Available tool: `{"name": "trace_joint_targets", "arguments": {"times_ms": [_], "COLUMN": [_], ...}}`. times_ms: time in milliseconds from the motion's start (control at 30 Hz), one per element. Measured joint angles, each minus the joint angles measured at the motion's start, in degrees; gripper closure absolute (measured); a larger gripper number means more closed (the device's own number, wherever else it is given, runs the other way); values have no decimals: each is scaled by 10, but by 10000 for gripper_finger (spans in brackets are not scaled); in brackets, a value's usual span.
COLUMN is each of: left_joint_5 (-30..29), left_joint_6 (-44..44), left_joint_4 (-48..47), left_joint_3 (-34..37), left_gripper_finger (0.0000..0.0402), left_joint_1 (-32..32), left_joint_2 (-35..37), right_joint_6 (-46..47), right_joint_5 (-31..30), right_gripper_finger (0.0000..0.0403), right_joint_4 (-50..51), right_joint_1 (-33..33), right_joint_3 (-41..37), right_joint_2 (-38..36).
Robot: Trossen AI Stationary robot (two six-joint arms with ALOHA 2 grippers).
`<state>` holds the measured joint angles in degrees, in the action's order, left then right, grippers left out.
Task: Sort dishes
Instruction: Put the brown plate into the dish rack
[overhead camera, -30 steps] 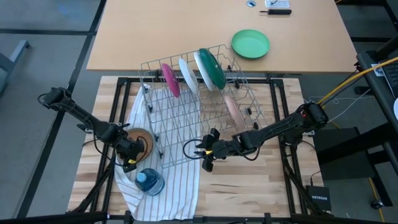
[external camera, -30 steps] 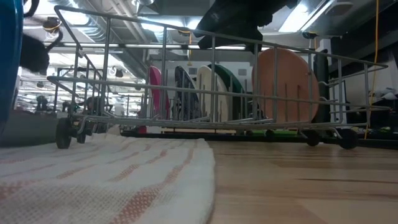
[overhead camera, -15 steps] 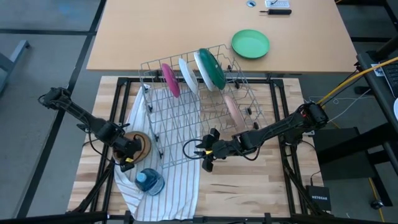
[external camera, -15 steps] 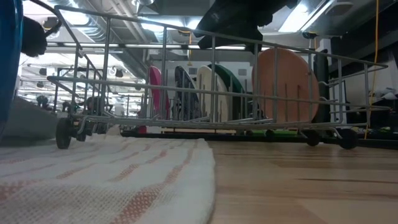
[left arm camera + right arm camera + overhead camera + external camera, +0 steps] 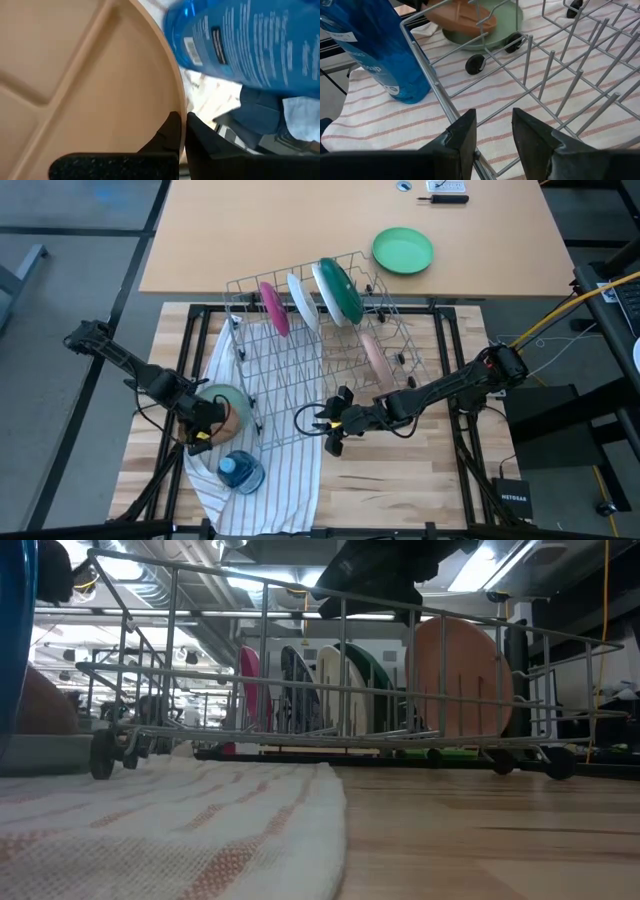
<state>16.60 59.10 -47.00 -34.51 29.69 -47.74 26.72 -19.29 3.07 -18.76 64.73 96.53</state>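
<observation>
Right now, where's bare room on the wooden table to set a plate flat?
Best patch: bare wood right of the striped towel, in front of the right pincer. Also the tan table beyond the rack, left of the green plate. Crowded: the towel's left side, where the left pincer holds the brown plate over the mint plate beside the blue bottle.

Tan desk (image 5: 300,230) beyond, grey floor (image 5: 70,280) (bare), ceiling lights (image 5: 500,560)

Overhead, table-level, two wrist close-ups
</observation>
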Motion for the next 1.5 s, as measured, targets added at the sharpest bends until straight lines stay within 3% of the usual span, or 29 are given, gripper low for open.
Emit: {"name": "trace_joint_targets", "arguments": {"times_ms": [267, 800, 967, 1167, 1400, 1500], "left_joint_5": [12, 5, -104, -230, -426, -476], "left_joint_6": [12, 86, 72, -14, -210, -297], "left_joint_4": [-70, -87, -87, -64, 69, 161], "left_joint_3": [-37, -162, -203, -242, -244, -227], "left_gripper_finger": [401, 401, 401, 401, 401, 401], "left_joint_1": [0, 0, 0, 0, 0, 0], "left_joint_2": [77, 248, 273, 280, 272, 253], "right_joint_6": [0, 0, 0, 0, -2, -2], "right_joint_5": [5, 5, 5, 5, 5, 5], "right_gripper_finger": [274, 274, 274, 274, 274, 274], "right_joint_4": [0, 0, 0, 0, 0, 0], "right_joint_1": [0, 0, 0, 0, 0, 0], "right_joint_3": [0, 0, 0, 0, 0, 0], "right_joint_2": [0, 0, 0, 0, 0, 0]}}
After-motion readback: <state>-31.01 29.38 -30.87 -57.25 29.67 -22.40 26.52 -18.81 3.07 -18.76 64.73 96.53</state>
